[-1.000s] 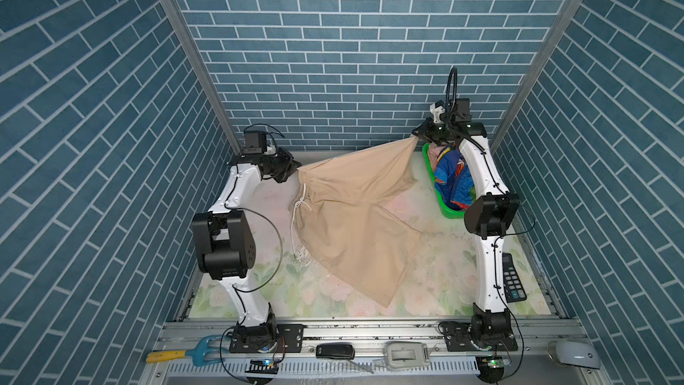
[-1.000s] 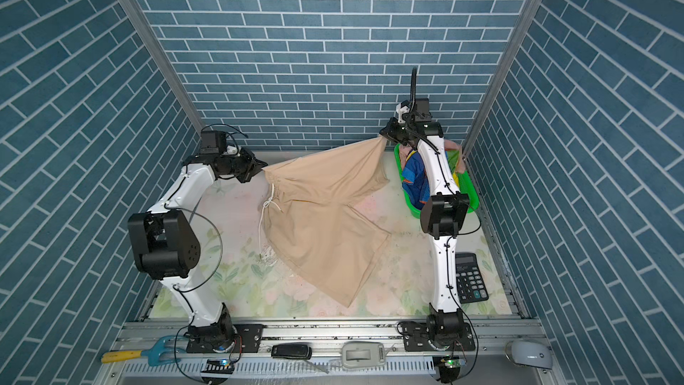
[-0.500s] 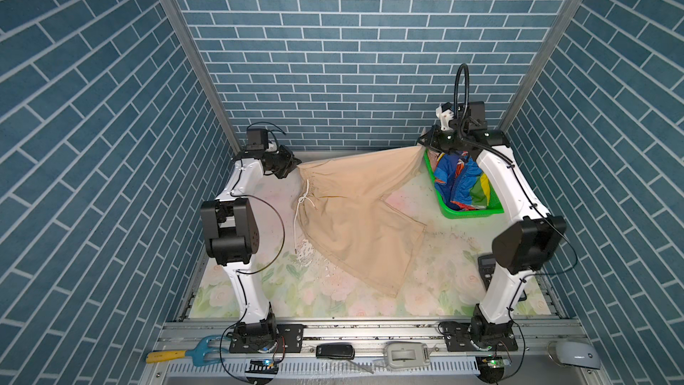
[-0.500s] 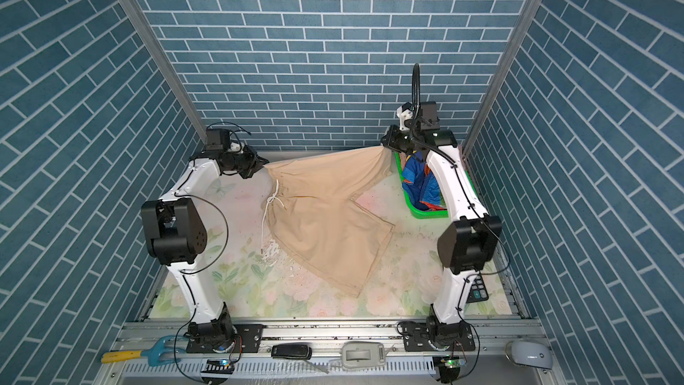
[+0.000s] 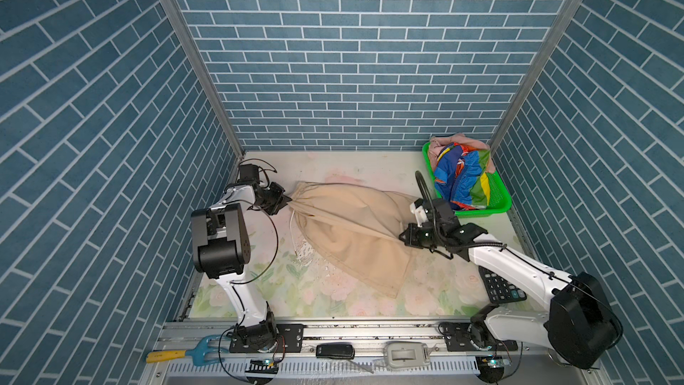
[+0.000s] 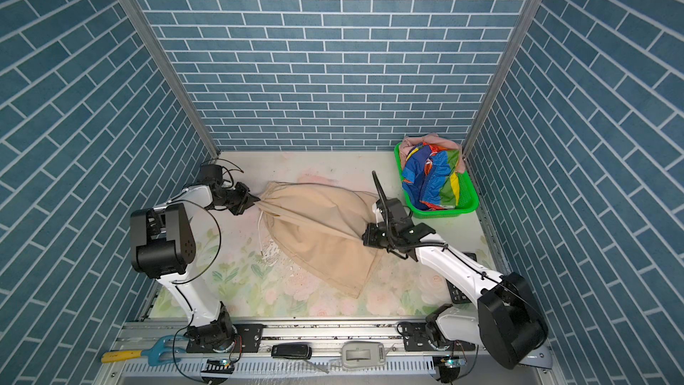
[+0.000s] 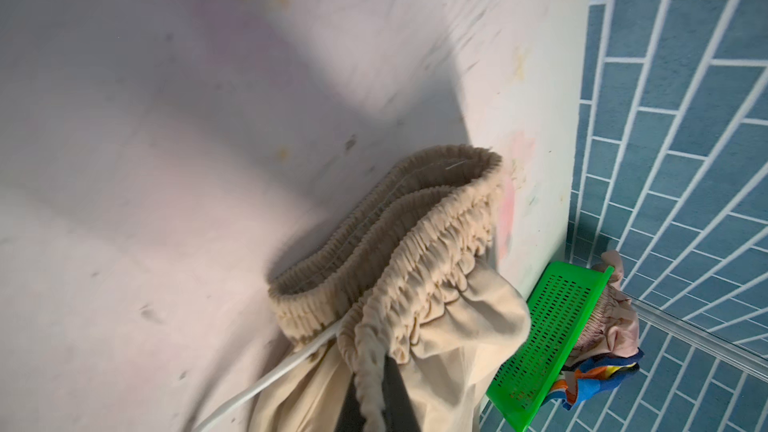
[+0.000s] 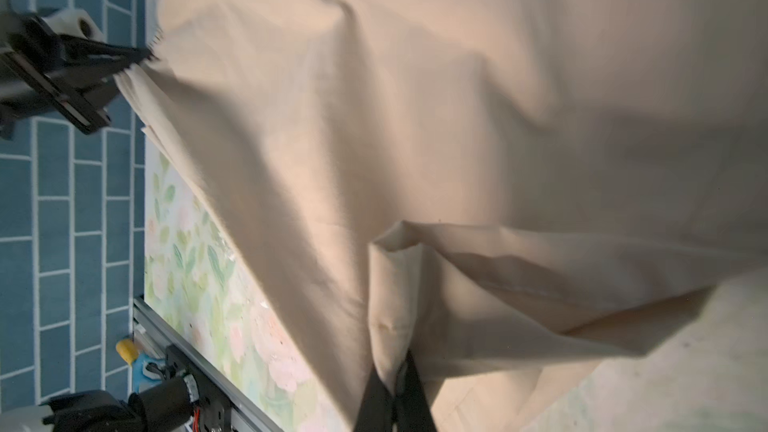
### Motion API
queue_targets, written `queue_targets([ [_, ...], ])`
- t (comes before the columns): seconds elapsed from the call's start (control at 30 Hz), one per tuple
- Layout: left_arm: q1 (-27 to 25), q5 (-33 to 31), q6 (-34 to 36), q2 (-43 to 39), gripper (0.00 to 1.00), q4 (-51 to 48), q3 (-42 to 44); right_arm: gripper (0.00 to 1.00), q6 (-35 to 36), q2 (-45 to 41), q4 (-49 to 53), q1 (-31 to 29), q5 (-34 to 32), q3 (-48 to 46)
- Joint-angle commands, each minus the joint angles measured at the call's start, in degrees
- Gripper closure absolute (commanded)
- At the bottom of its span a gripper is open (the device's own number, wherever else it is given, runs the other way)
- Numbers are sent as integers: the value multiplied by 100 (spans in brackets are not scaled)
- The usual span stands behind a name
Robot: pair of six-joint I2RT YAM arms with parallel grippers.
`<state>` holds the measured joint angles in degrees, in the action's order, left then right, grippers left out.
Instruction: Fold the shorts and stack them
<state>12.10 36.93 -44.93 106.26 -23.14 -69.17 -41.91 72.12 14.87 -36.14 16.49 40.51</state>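
The beige shorts (image 5: 351, 231) (image 6: 318, 231) lie stretched across the floral table between my two grippers. My left gripper (image 5: 287, 200) (image 6: 255, 200) (image 7: 374, 371) is shut on the gathered waistband (image 7: 415, 222) at the back left, with the white drawstring (image 7: 282, 371) trailing beside it. My right gripper (image 5: 401, 237) (image 6: 364, 235) (image 8: 395, 371) is shut on a folded leg hem of the beige cloth (image 8: 415, 118) at mid right. The rainbow-striped shorts (image 5: 462, 175) (image 6: 431, 179) and the pink shorts (image 5: 448, 140) (image 6: 422, 140) lie crumpled in the basket.
The green mesh basket (image 5: 481, 212) (image 6: 444, 211) (image 7: 552, 326) stands at the back right corner. A black calculator (image 5: 499, 287) (image 6: 459, 290) lies under the right arm. A yellow-handled tool (image 5: 185, 351), a black remote (image 5: 335, 350) and a grey device (image 5: 405, 353) sit on the front rail. Brick walls close three sides.
My right gripper has come down and forward from beside the basket, bringing the beige hem with it. The cloth now hangs lower over the table. The left gripper has also come down, still toward the back left.
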Motion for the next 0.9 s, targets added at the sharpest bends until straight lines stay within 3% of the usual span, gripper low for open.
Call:
queue_targets([
  [0.0, 144, -273, 337, -145, 94, 143, 270, 100, -467, 45, -522, -144, -423, -289],
  [0.43, 157, -292, 591, 6, 95, 280, 918, 100, -311, 1475, -1109, -126, -346, -603],
  [0.57, 156, -124, 421, -140, 95, 491, 1208, 100, 45, 1900, -954, 289, -305, -424],
  [0.73, 152, -107, 277, -501, 95, 790, 1699, 100, 406, 2558, -712, 953, -279, 248],
  [0.87, 152, 42, 104, -697, 95, 989, 1994, 100, 902, 3372, -145, 1133, -529, 1551],
])
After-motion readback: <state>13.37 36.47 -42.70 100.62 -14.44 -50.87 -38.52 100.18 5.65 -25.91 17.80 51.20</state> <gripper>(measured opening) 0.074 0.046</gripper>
